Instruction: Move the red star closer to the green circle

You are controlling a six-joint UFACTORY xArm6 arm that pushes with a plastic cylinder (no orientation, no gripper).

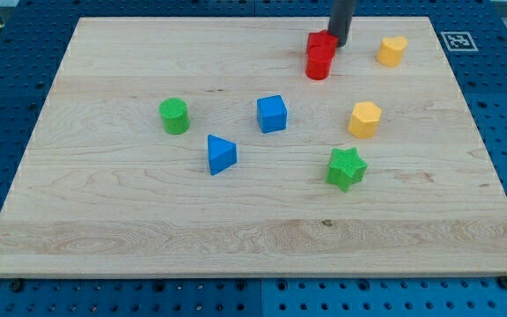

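Two red blocks touch each other near the view's top, right of centre. The upper one [321, 43] has an angular outline, and I take it for the red star, though its shape is not clear. The lower one [319, 64] looks like a short cylinder. My tip [338, 43] stands at the upper red block's right side, touching it or nearly so. The green circle [174, 115] is a short cylinder far off at the view's left, below the red blocks' level.
A blue cube [272, 114] and a blue triangle [221, 154] lie between the red blocks and the green circle. A yellow heart-like block [392, 50], a yellow block [365, 119] and a green star [346, 167] sit on the right half of the wooden board [104, 238].
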